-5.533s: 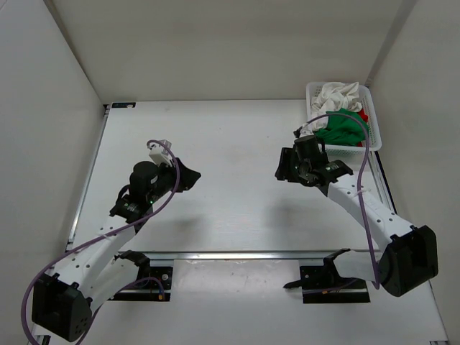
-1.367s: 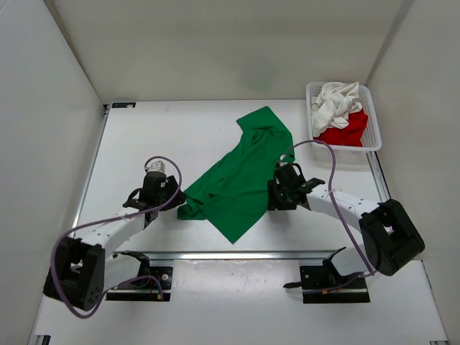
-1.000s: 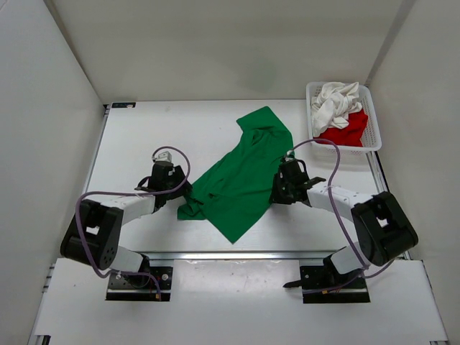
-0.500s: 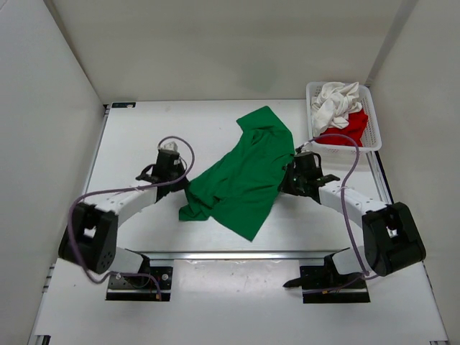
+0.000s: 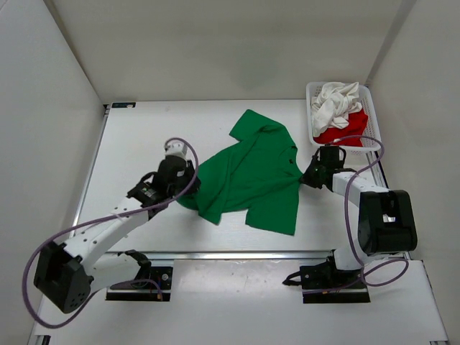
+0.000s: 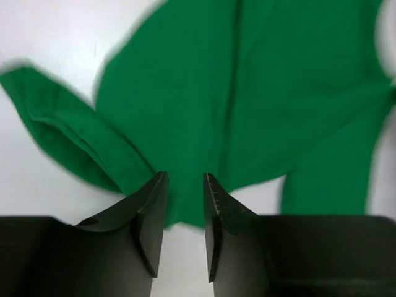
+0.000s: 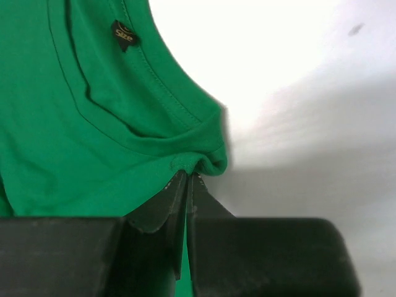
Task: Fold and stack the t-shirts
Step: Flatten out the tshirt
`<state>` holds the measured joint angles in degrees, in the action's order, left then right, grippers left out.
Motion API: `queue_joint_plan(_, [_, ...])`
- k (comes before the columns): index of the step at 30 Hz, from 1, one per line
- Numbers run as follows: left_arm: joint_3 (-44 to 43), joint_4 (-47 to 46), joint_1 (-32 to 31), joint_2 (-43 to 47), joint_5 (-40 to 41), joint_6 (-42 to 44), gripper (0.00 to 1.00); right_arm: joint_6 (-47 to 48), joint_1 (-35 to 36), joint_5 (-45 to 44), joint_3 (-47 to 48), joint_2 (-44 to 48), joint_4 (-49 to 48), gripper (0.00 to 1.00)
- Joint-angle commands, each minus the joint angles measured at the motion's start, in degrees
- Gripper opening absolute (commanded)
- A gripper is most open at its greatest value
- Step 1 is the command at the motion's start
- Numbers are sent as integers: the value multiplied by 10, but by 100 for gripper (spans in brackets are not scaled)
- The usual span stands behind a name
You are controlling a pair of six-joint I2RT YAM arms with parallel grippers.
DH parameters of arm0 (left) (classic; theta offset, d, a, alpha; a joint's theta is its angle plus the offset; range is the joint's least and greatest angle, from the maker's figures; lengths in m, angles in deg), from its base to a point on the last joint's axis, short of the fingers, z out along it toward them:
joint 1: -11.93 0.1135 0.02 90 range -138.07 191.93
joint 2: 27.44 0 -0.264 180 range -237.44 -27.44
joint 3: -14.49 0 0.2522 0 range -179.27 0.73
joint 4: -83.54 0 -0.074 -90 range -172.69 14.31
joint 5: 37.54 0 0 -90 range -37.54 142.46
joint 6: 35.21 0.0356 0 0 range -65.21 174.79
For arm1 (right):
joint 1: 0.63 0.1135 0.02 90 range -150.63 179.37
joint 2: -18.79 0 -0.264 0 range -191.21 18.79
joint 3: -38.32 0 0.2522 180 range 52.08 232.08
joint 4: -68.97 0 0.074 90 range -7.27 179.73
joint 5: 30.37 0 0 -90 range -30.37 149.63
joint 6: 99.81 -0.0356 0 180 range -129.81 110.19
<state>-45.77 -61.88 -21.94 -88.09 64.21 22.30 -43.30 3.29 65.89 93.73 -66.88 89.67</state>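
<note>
The bright green t-shirt lies spread and rumpled in the middle of the table. My right gripper is at its right edge. In the right wrist view it is shut on a bunched bit of the green shirt's neckline. My left gripper is at the shirt's left edge. In the left wrist view its jaws stand a narrow gap apart over the green cloth's hem, which is not pinched. The white t-shirt and the red t-shirt lie in the basket.
The white mesh basket stands at the back right corner, just behind my right gripper. White walls close the table at the back and both sides. A metal rail runs along the near edge.
My right gripper has pulled the green shirt to the right, toward the basket, and the shirt has spread wider. My left gripper has shifted a little toward the near side at the shirt's left edge.
</note>
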Motion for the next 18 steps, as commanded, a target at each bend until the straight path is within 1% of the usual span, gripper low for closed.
queue_joint_plan(1, [50,12,-15,-14,-13,-26,41,-17,-13,7,52,-6,-32,0])
queue_joint_plan(2, [59,7,-6,9,-9,-28,40,-17,-18,4,57,-6,-32,0])
queue_joint_plan(4, [59,5,4,26,12,-31,40,-19,-28,15,64,-6,-32,0])
queue_joint_plan(5, [62,5,11,45,18,-31,43,-20,-30,14,66,-6,-29,0])
queue_joint_plan(7, [69,7,51,59,4,-29,50,-19,-24,4,64,-7,-25,0])
queue_joint_plan(9, [89,6,86,68,-10,-30,53,-25,-20,-2,57,-7,-25,0])
queue_joint_plan(10, [111,-10,117,76,-18,-35,52,-25,-16,2,49,-4,-26,0])
queue_joint_plan(11, [136,-37,132,86,-34,-41,49,-25,-15,4,37,1,-31,0])
queue_joint_plan(12, [158,-72,171,88,-71,-63,42,-32,-14,10,33,5,-36,0])
queue_joint_plan(13, [168,-87,222,90,-87,-71,40,-32,-13,19,30,9,-36,0])
queue_joint_plan(15, [185,-132,274,61,-151,-92,40,-32,-8,21,15,11,-41,0])
queue_joint_plan(16, [186,-144,284,49,-155,-96,41,-30,-4,21,12,21,-37,0])
queue_joint_plan(17, [180,-153,280,27,-155,-95,43,-30,-1,21,6,23,-37,0])
queue_joint_plan(18, [180,-157,273,10,-154,-96,47,-31,-1,20,-9,28,-36,0])
